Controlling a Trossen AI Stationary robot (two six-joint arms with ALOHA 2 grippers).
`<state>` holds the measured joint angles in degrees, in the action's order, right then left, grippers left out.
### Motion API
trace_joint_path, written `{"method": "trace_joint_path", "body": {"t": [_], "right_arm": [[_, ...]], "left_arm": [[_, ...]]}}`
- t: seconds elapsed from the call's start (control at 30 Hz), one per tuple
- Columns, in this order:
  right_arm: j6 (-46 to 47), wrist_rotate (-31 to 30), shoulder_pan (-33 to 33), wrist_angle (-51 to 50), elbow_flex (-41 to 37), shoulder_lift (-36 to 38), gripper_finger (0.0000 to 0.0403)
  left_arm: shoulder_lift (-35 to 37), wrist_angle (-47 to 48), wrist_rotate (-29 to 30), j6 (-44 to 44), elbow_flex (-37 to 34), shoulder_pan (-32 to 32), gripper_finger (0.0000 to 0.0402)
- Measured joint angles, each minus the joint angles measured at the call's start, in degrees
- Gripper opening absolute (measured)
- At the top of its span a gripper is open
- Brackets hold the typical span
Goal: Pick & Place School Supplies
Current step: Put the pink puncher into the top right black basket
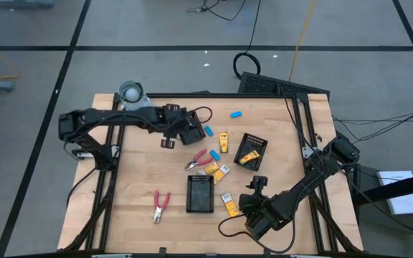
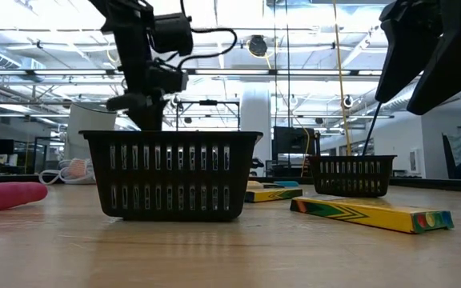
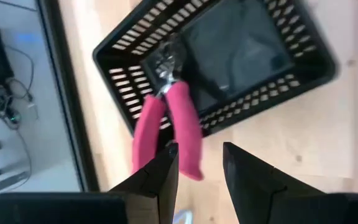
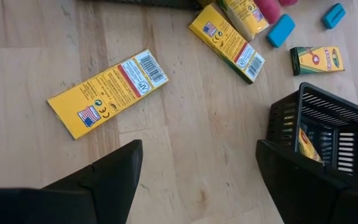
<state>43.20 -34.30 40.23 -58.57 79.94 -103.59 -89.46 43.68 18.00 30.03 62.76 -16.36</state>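
1. The school supplies are mostly still on the table (image 1: 135, 179). One yellow crayon box (image 1: 247, 157) lies already inside the slotted basket (image 1: 252, 149) on the right side; another basket (image 1: 200, 194), near the middle, looks empty, and a third, under the left gripper, has pliers lying partly in it. So I judge the task as only begun.
2. Left to sort: red-handled pliers (image 1: 201, 159) in the centre, a second pair of pliers (image 1: 160, 206) near the front, several crayon boxes (image 1: 218, 170) beside the middle basket, one crayon box (image 1: 229, 204) in front of the right arm, and three light-blue erasers (image 1: 236, 114), two at the far side and one by the centre pliers.
3. The left gripper (image 1: 192, 134) hangs above the table, near the centre pliers; in its wrist view another pair lies partly in a black basket, just ahead of the part-open fingers (image 3: 160, 177), not held.
4. The right gripper (image 4: 197, 180) is open and empty; the yellow box (image 4: 107, 93) lies near it, ahead of the fingers.
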Motion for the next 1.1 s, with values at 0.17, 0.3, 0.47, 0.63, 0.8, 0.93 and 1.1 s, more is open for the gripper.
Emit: {"method": "trace_joint_path", "body": {"t": [0.17,0.3,0.47,0.63,0.8,0.93,1.1], "right_arm": [[0.31,0.04,0.0,-0.17,0.0,0.0,0.0306],[0.7,0.08,0.0,-0.24,0.0,0.0,0.0306],[0.7,0.08,0.0,-0.39,0.0,0.0,0.0306],[0.7,0.1,0.0,-0.42,0.0,0.0,0.0306],[0.72,1.49,0.0,-0.42,0.0,0.0,0.0306],[0.73,1.55,0.0,-0.39,0.0,0.0,0.0306],[0.72,1.57,0.0,-0.39,0.0,0.0,0.0306]], "left_arm": [[-2.58,-0.49,0.28,0.77,0.02,-1.02,0.0132],[-3.93,-0.89,0.49,1.46,0.02,-0.99,0.0132],[-4.2,-1.68,2.03,1.77,0.02,-1.16,0.0131],[-4.2,-1.98,3.36,1.76,0.01,-1.12,0.0131],[-4.2,-1.84,3.06,1.79,0.0,-1.68,0.0131],[-4.2,-1.07,1.72,1.8,0.0,-2.86,0.0131],[-4.2,-0.74,0.04,1.79,-0.04,-3.84,0.0131]]}}
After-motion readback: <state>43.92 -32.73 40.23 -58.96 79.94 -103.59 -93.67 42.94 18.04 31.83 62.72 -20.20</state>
